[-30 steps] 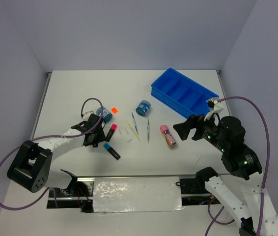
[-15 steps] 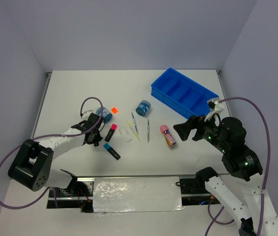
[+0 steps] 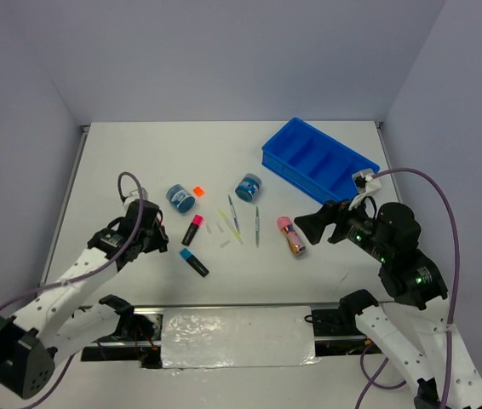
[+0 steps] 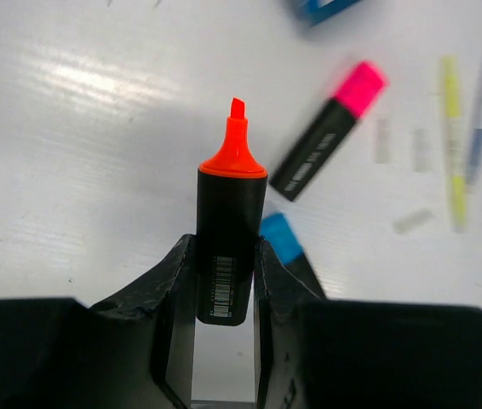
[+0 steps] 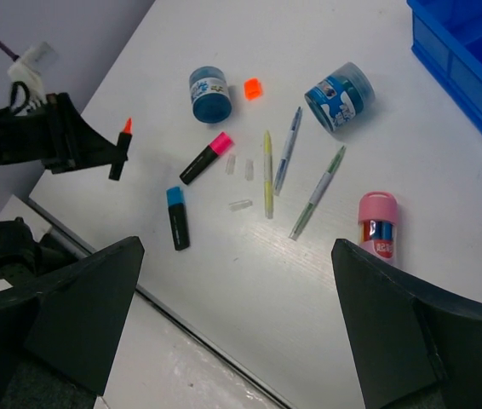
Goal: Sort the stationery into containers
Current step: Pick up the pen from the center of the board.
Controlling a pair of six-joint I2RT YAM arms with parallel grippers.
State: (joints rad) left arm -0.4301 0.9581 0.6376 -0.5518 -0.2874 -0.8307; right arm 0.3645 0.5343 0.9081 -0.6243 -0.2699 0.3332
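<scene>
My left gripper (image 4: 224,260) is pinching the orange marker (image 4: 231,213) by its black body, and the tip is bare. Its little cap (image 3: 198,190) lies on the table. My right gripper (image 3: 309,223) is spread wide and holds nothing. I think this is the lifting step. Next, I must keep holding the marker up at the left while my right gripper comes over toward the orange cap.
</scene>
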